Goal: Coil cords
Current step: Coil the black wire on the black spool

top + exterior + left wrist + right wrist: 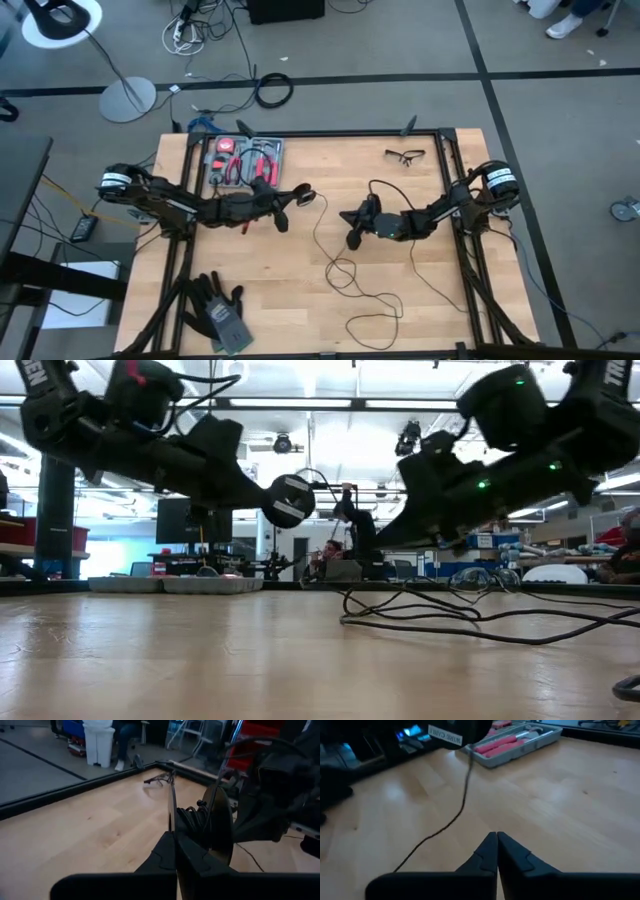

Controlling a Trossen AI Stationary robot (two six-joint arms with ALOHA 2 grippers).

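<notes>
Nearest the low camera: bare wooden table [250, 660], with loops of the thin black cord [470, 622] lying on it to the right.

Left gripper [305, 195]: raised above the table, near its middle, just left of centre. Fingers pressed together on the cord's round black puck [289, 500], which sits edge-on at the fingertips in the left wrist view [220, 827]. A white label on the puck shows in the right wrist view [445, 736]. The cord hangs down from the puck [462, 802] and runs slack toward the table.

Cord on the table: from the puck it drops and trails toward the front edge, making a small loop near the middle [340, 272] and looser curves further front and right. Not coiled; spread out in open bends. The robot's own cable arcs up near the right arm's wrist.

Right gripper [348, 216]: raised, right of centre, pointing toward the left gripper with a clear gap between them. Fingers closed tip to tip [496, 851], nothing between them; the cord passes beside them, not in the grip.

Other items: tool kit [245, 160] with red-handled tools at the back left, safety glasses [405, 154] at the back right, dark gloves [215, 305] at the front left corner. All well apart from the cord.
</notes>
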